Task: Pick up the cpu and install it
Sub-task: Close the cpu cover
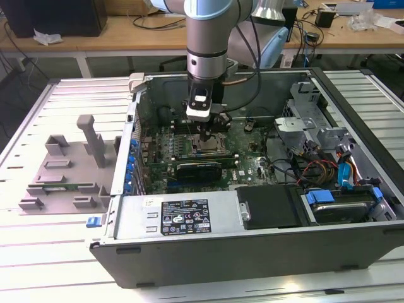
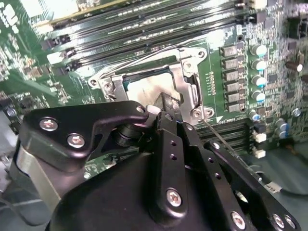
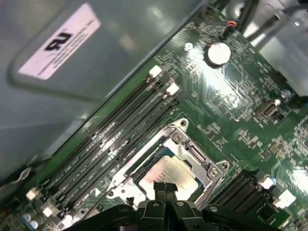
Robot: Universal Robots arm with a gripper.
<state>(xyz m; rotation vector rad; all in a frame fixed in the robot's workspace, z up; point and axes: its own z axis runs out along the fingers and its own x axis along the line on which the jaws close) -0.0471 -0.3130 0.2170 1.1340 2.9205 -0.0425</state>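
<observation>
Apparently cpu [image 3: 168,172] already seated flat in socket frame [image 3: 188,144] mid-motherboard [image 3: 231,96]; gripper [image 3: 164,186] just over it, jaws pinched together, empty; latching: cannot tell.

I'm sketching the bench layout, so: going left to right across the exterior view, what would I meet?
In order: grey plastic fixture → tool → black drive cover → blue-latched drive.

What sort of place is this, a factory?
Probably a robotics lab or test workshop: an opened desktop computer case sits on a slatted metal table, a wooden workbench behind holds loose cables, and the gripper is over the cpu.
</observation>
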